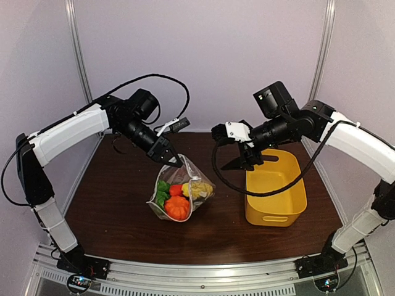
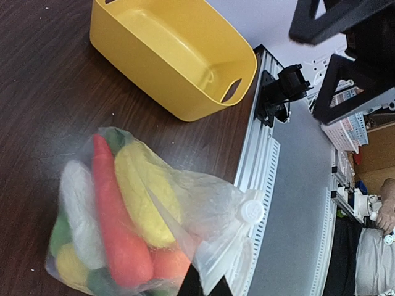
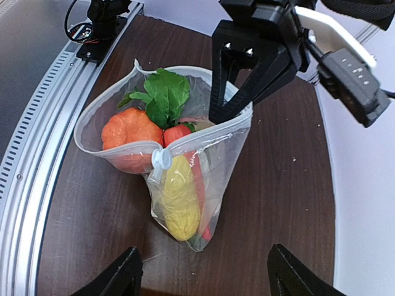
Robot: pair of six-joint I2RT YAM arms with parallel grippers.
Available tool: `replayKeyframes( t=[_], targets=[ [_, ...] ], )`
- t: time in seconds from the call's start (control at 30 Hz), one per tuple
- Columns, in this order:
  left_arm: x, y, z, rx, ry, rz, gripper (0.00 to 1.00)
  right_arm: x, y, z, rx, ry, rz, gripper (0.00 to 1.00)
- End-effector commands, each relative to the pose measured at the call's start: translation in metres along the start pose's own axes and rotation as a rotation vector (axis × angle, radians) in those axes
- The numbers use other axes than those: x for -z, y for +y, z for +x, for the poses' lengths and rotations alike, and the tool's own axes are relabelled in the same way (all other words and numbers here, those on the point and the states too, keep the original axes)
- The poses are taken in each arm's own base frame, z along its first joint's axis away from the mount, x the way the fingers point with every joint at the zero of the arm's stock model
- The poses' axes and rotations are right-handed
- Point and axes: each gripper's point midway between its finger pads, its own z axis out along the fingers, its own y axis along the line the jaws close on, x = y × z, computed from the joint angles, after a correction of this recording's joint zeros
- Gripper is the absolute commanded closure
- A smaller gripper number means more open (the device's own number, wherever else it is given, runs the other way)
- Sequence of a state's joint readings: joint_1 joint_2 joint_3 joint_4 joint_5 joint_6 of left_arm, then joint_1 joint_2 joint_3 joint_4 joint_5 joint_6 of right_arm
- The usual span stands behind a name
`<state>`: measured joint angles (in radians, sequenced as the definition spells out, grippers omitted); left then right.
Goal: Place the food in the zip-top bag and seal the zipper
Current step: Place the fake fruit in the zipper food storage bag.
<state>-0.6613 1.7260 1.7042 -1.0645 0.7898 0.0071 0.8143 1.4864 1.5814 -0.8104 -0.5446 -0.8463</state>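
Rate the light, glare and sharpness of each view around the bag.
Top external: even, soft light, slightly grainy, the zip-top bag small with white sheen. Left wrist: bag close and hazy, plastic veiling the food; yellow basket crisp. Right wrist: sharpest, the zipper slider clear.

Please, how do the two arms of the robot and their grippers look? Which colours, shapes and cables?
The left arm and the right arm both have smooth white shells with black joints and black wrists. Each ends in a black gripper with two angular fingers: the left gripper and the right gripper. Thin black cables loop loosely along both arms.
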Motion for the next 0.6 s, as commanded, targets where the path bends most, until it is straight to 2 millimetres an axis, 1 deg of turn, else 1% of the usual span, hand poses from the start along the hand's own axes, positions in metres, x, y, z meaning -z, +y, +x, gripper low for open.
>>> replayKeyframes(
  t=[0.0, 0.1, 0.17, 0.43, 0.5, 0.57],
  targets=[
    [-0.011, 0.009, -0.006, -0.040, -0.001, 0.012, 1.00, -0.037, 0.018, 0.024, -0.069, 0.005, -0.061, 0.30],
    [-0.013, 0.016, -0.009, -0.043, 0.004, -0.016, 1.00, -0.047, 0.023, 0.033, -0.072, 0.018, -0.065, 0.33],
    [-0.016, 0.017, -0.007, -0.037, 0.013, -0.003, 1.00, -0.051, 0.024, 0.035, -0.075, 0.020, -0.056, 0.35],
    [-0.029, 0.028, -0.002, -0.016, 0.043, 0.013, 1.00, -0.072, 0.025, 0.029, -0.120, -0.028, -0.053, 0.39],
    [-0.032, 0.031, -0.001, -0.009, 0.050, 0.010, 1.00, -0.077, 0.030, 0.027, -0.119, -0.036, -0.080, 0.39],
    [-0.033, 0.034, 0.000, -0.006, 0.055, 0.000, 1.00, -0.079, 0.040, 0.025, -0.104, -0.040, -0.140, 0.39]
  ],
)
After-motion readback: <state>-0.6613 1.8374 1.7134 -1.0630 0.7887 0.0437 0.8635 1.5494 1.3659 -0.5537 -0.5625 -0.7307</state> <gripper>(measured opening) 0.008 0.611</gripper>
